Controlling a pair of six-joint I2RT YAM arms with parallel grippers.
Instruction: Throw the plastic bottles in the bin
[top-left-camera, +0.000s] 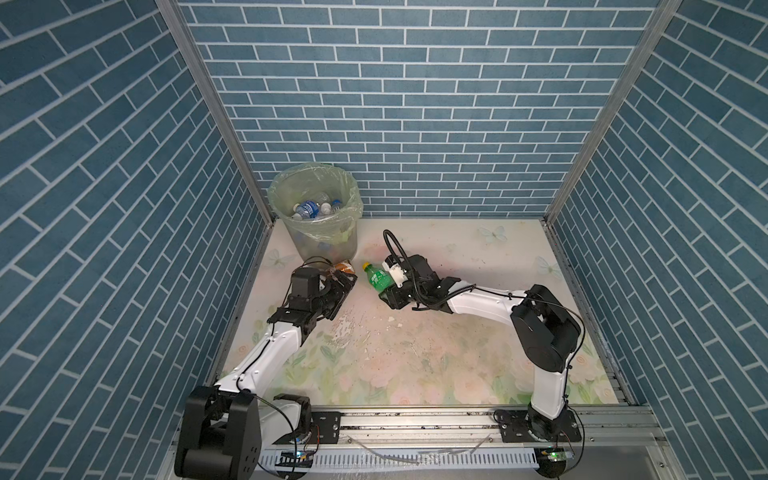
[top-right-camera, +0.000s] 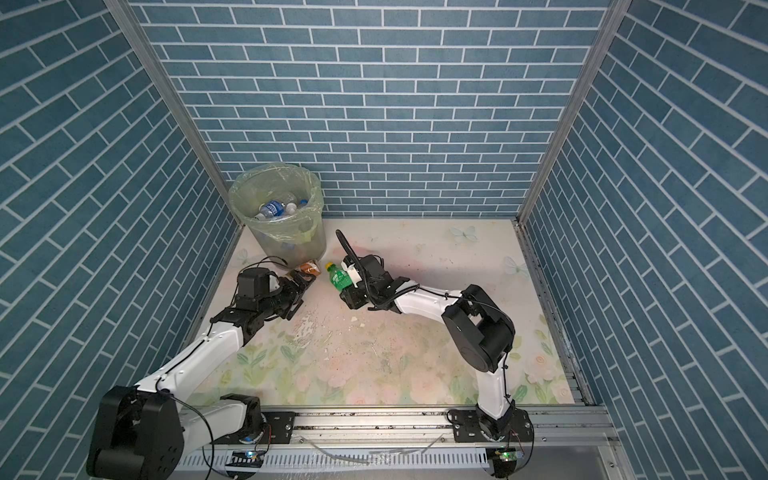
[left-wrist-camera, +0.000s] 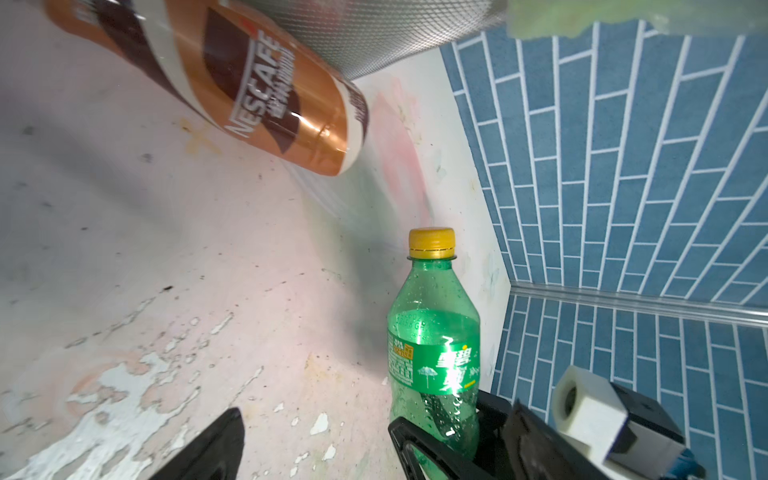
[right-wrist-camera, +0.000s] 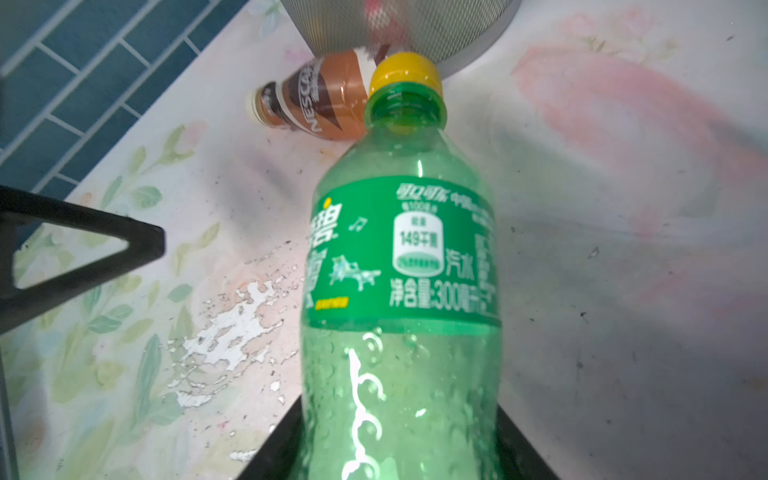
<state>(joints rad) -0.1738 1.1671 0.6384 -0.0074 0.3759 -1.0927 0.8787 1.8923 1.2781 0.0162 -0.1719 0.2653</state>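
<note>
Bottle of green plastic (top-left-camera: 377, 279) with a yellow cap (top-left-camera: 365, 266), just left of centre in both top views, is clamped near its base by the right tool (top-left-camera: 388, 287), while a brown-labelled bottle (top-left-camera: 345, 268) lies on the desk (top-left-camera: 457, 332) (at the foot of the bin (top-left-camera: 328, 245)) before the wide-open left tool (top-left-camera: 343, 279).

You're looking into a booth closed on three sides: the back wall (top-left-camera: 399, 104) and both side walls (top-left-camera: 83, 208) carry one blue brick pattern with pale joints, meeting at bare metal corner posts (top-left-camera: 219, 112). Your tabletop (top-left-camera: 457, 365) has a pale floral print with butterflies (top-left-camera: 492, 234), flaked white in a worn patch (top-left-camera: 345, 328). A metal rail (top-left-camera: 415, 419) edges its front.
</note>
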